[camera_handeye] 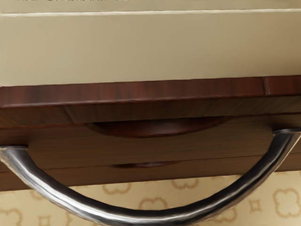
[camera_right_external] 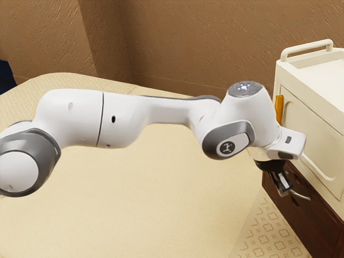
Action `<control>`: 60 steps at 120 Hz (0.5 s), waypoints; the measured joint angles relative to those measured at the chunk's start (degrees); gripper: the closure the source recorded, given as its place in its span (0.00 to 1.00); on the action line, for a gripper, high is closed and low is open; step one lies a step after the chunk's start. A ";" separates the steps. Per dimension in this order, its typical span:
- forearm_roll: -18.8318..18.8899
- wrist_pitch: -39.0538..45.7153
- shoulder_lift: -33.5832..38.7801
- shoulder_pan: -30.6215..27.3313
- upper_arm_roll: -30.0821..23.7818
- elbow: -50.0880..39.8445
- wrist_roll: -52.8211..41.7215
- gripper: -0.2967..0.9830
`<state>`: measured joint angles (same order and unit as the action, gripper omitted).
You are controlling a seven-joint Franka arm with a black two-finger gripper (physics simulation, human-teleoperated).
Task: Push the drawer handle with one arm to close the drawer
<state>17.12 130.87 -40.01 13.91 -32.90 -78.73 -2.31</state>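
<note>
At the exterior view's right, my gripper (camera_right_external: 282, 184) points down in front of the dark brown cabinet (camera_right_external: 317, 220). The curved metal handle (camera_right_external: 301, 195) shows right beside its tip; whether they touch I cannot tell. In the wrist view the shiny handle (camera_handeye: 155, 217) bows outward in a wide arc just under my hand, its two ends meeting the brown drawer front (camera_handeye: 155, 150). Between those ends, a dark curved recess (camera_handeye: 160, 127) lies beneath the cabinet's reddish top edge (camera_handeye: 141, 92). How far the drawer stands out is unclear.
A cream cart-like unit (camera_right_external: 317, 129) with a raised rail (camera_right_external: 306, 48) stands over the brown cabinet, an orange piece (camera_right_external: 279, 109) at its side. The large pale table (camera_right_external: 145, 204) spreads below the arm. Patterned floor (camera_right_external: 263, 231) lies beside the cabinet.
</note>
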 joint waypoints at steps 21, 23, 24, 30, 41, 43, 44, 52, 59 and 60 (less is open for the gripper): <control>-0.52 1.08 4.45 -1.96 0.51 -5.34 -0.02 0.85; -1.10 1.02 7.10 -2.51 0.52 -8.05 0.03 0.85; -1.45 0.90 8.72 -2.72 0.52 -9.53 0.05 0.85; -4.49 -1.95 18.51 -3.42 0.47 -15.79 0.19 0.85; -11.04 -14.86 35.38 -3.55 1.83 -18.48 0.22 0.85; -11.82 -17.44 37.80 -3.32 2.81 -18.41 0.08 0.85; -12.17 -18.70 38.82 -3.19 3.29 -18.38 0.01 0.85; -14.75 -27.81 43.33 -1.61 6.88 -17.78 -0.59 0.84; -16.58 -33.80 44.58 -2.22 8.47 -16.32 -1.77 0.74; -16.87 -34.53 44.65 -2.46 8.63 -16.13 -2.03 0.73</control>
<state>0.25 96.35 4.64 11.45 -24.27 -94.86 -4.35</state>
